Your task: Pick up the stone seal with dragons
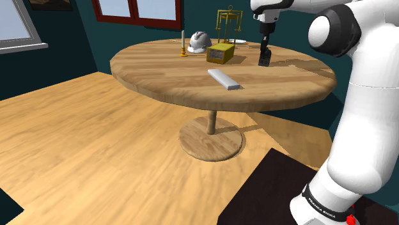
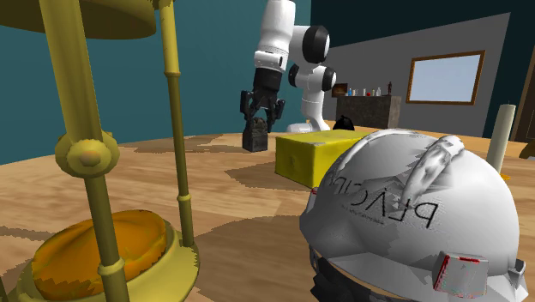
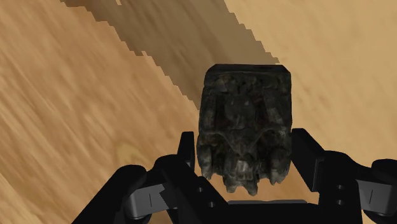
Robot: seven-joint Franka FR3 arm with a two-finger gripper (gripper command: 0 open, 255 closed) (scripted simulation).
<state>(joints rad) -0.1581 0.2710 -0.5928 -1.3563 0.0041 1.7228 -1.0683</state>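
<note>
The stone seal [image 3: 245, 124] is a dark, mottled carved block with a lumpy carved top facing the wrist camera. My black gripper [image 3: 243, 145] has one finger at each of its sides, open around it. In the shoulder view the gripper [image 1: 264, 51] points straight down over the far right part of the round wooden table [image 1: 172, 80], with the seal [image 1: 264, 61] at its tips. The second exterior view has the gripper [image 2: 256, 118] and seal [image 2: 255, 137] behind a yellow box. I cannot tell whether the seal's base touches the tabletop.
A yellow box [image 1: 220, 53] stands just to the shoulder view's left of the seal. A flat grey block [image 1: 225, 79] lies nearer the front. A white helmet [image 1: 199, 41], a candle [image 1: 183, 43] and a brass lantern-like stand [image 1: 229, 25] stand at the table's far side.
</note>
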